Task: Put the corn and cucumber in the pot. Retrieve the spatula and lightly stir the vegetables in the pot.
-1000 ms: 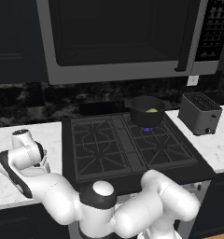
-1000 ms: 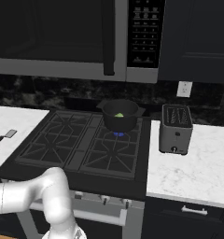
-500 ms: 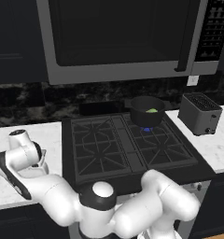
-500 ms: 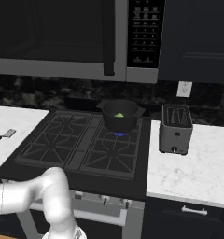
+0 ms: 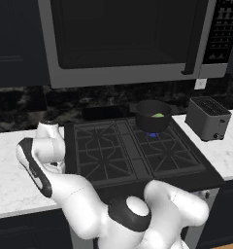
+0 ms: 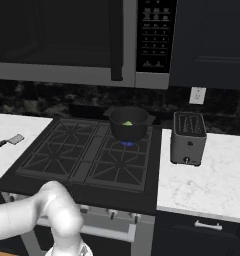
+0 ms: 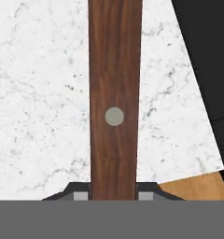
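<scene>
In the hand view the spatula's reddish-brown handle with a pale rivet runs straight up from between my gripper's fingertips, which are shut on it above the white marble counter. In the right base view the spatula's grey blade sticks out at the far left edge over the left counter. The dark pot stands on the stove's back right burner over a blue flame. A yellow-green bit of corn shows inside the pot. The cucumber is hidden.
A grey toaster stands on the right counter beside the black stove. A microwave hangs over the stove. My arm's white links bend low over the left counter.
My jaws have closed on the spatula's handle. In the right base view the blade now sits slightly higher and further right than before.
</scene>
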You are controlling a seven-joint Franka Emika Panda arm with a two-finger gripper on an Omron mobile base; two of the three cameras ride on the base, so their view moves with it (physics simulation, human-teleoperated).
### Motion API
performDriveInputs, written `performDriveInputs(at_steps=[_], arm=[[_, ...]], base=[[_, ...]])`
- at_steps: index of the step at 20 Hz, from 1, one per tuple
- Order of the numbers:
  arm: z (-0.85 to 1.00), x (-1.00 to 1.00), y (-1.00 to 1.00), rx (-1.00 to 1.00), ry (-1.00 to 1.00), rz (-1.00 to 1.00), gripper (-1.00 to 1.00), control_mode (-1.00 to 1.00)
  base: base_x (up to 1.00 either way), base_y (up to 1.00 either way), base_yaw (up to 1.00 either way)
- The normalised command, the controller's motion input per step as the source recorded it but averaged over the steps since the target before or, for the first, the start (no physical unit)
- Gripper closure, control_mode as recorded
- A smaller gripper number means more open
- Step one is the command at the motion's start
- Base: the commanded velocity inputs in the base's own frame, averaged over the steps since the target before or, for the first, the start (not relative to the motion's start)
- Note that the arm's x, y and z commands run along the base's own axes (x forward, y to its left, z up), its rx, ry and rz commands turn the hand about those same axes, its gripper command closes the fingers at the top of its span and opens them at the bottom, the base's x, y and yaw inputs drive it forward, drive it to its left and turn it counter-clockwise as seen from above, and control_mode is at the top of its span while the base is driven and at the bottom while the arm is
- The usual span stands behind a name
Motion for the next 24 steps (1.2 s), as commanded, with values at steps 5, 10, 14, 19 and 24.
performDriveInputs(at_steps=[5, 10, 14, 19, 24], arm=[[0.56, -0.24, -0.96, 0.44, 0.0, -0.38, 1.0, -1.0], [0.7, -0.01, -1.0, 0.39, 0.0, -0.35, 1.0, -1.0], [0.79, 0.01, -0.99, 0.4, 0.0, -0.27, 1.0, -1.0], [0.82, 0.13, -1.0, 0.49, 0.02, -0.25, 1.0, -1.0], [0.64, 0.08, -1.0, 0.51, 0.01, -0.24, 1.0, -1.0]], base=[[0.0, 0.0, 0.0], [0.0, 0.0, 0.0], [0.0, 0.0, 0.0], [0.0, 0.0, 0.0], [0.0, 0.0, 0.0]])
